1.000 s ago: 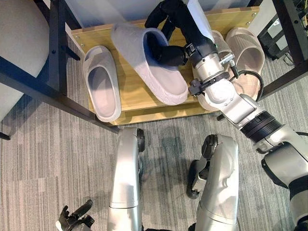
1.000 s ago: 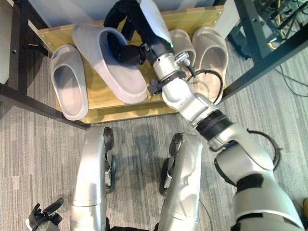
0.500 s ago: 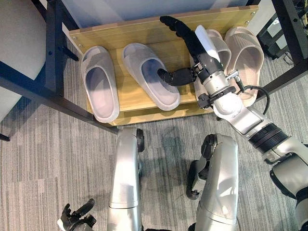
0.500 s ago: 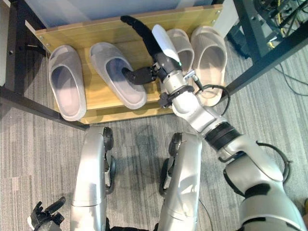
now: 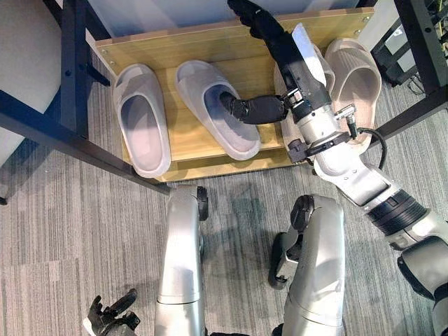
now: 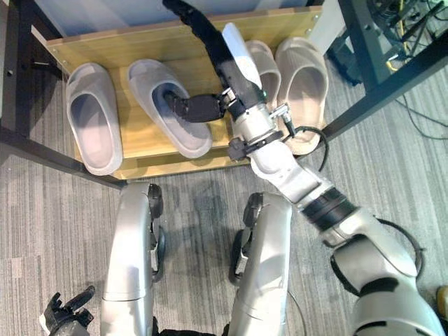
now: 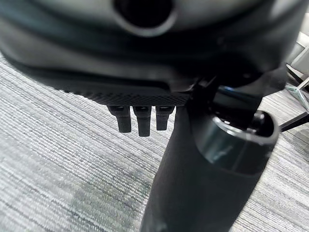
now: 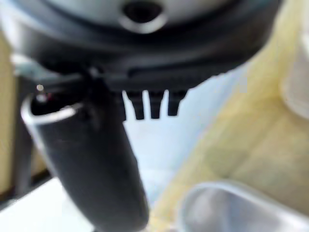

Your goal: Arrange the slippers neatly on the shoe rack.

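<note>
1. The right hand (image 5: 294, 66) is over the wooden shoe rack (image 5: 210, 38), fingers (image 5: 255, 17) straight and spread toward its back edge, gripping nothing.
2. Its thumb (image 5: 252, 110) reaches into the opening of a grey slipper (image 5: 213, 105) lying flat beside the palm.
3. Another grey slipper (image 5: 140, 119) lies farther off on the thumb side.
4. Two beige slippers (image 5: 353, 77) lie beneath and just beyond the wrist.
5. The left hand (image 5: 108, 322) hangs low over grey floor (image 5: 63, 245), fingers loosely spread.

- I stood in what looked like a lab or office room, on grey striped carpet (image 5: 70, 231).
- Black metal frames (image 5: 66, 133) and loose cables (image 6: 395, 24) surrounded a low wooden shoe rack (image 5: 210, 42).
</note>
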Tool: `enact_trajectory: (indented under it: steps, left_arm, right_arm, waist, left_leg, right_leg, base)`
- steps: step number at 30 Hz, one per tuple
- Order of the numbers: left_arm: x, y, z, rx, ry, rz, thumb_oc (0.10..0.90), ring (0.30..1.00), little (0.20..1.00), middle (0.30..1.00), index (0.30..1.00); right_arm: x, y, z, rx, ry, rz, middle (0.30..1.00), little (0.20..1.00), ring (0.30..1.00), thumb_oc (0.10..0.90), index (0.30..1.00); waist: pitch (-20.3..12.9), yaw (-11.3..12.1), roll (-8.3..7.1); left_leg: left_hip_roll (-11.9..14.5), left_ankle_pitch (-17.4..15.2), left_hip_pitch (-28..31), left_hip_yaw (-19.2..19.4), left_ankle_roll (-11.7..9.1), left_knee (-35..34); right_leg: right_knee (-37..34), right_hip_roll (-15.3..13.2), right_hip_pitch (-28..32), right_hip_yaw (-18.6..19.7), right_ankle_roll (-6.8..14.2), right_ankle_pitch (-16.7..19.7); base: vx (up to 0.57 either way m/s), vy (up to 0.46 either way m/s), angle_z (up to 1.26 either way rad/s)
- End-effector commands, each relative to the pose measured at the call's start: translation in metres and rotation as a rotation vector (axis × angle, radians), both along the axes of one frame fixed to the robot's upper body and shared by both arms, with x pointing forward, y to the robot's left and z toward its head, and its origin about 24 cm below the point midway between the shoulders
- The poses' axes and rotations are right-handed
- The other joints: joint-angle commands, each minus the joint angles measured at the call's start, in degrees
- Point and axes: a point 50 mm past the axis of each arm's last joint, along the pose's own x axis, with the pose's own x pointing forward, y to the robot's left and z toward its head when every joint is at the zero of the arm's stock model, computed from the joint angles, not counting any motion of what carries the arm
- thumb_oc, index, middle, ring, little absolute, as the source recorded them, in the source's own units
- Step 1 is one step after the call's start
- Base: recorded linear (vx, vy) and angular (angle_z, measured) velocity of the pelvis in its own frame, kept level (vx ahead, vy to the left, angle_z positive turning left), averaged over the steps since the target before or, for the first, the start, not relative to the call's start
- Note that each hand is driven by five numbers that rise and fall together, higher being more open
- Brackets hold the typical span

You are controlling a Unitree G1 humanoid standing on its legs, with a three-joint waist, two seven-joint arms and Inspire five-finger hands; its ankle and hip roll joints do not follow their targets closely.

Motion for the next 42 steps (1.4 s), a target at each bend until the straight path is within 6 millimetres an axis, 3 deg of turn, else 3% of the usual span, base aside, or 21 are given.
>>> enact_trajectory:
  steps: [1, 8, 13, 16, 30, 42]
  left_arm:
    - [-0.028, 0.013, 0.000, 0.099, 0.084, 0.060, 0.800, 0.900, 0.900, 0.900, 0.900]
    - [-0.022, 0.009, 0.001, 0.097, 0.073, 0.054, 0.800, 0.900, 0.900, 0.900, 0.900]
    - [-0.008, 0.001, 0.001, 0.086, 0.048, 0.014, 0.800, 0.900, 0.900, 0.900, 0.900]
    - [-0.004, -0.001, 0.002, 0.087, 0.039, 0.010, 0.800, 0.900, 0.900, 0.900, 0.900]
    - [-0.011, -0.009, -0.002, 0.069, 0.072, 0.015, 0.800, 0.900, 0.900, 0.900, 0.900]
    - [0.000, -0.014, 0.001, 0.081, 0.054, -0.005, 0.800, 0.900, 0.900, 0.900, 0.900]
  right_arm:
    - [-0.059, 0.004, 0.055, 0.068, -0.369, 0.175, 0.900, 0.900, 0.900, 0.800, 0.900]
    - [-0.095, 0.015, 0.033, 0.007, -0.411, 0.269, 0.900, 0.900, 0.900, 0.800, 0.900]
    - [-0.089, 0.027, -0.009, 0.004, -0.153, 0.334, 0.900, 0.900, 0.900, 0.800, 0.900]
    - [-0.083, 0.029, -0.018, 0.031, -0.069, 0.347, 0.900, 0.900, 0.900, 0.800, 0.900]
    - [-0.074, 0.022, -0.046, 0.270, 0.057, 0.223, 0.900, 0.900, 0.900, 0.800, 0.900]
    - [-0.065, 0.032, -0.061, 0.348, 0.220, 0.295, 0.900, 0.900, 0.900, 0.800, 0.900]
  waist:
    - [-1.6, 2.5, -1.03]
    - [-1.6, 1.1, -2.01]
    - [-1.6, 0.2, -2.24]
    - [-1.6, 0.0, -2.15]
    - [-1.6, -0.8, -1.86]
    - [-1.6, -0.9, -1.68]
  left_leg:
    - [-1.3, -3.4, 0.5, -0.9, 5.4, 0.5]
    - [-1.2, -3.5, 0.5, -0.7, 5.3, 0.7]
    - [-1.2, -3.5, 0.5, -0.4, 5.4, 0.8]
    - [-1.2, -3.2, 0.5, -0.4, 5.4, 0.6]
    - [-1.2, -2.8, 0.5, 0.1, 5.2, 0.2]
    - [-1.3, -2.6, 0.5, -0.2, 5.1, 0.2]
  right_leg:
    - [4.2, -1.0, 4.0, 4.6, -7.1, -1.7]
    - [4.3, -0.7, 3.6, 4.6, -7.1, -1.5]
    - [4.1, -0.3, 3.6, 4.5, -7.1, -1.6]
    - [3.9, -0.3, 3.6, 4.5, -7.0, -1.4]
    - [4.2, -0.1, 3.6, 4.4, -7.1, -1.3]
    - [4.1, -0.1, 3.6, 4.1, -7.1, -1.2]
  base:
    - [0.00, 0.000, 0.00]
    - [0.00, 0.000, 0.00]
    - [-0.01, -0.006, -0.02]
    - [-0.01, -0.005, -0.03]
    - [0.00, 0.000, 0.00]
    - [0.00, 0.000, 0.00]
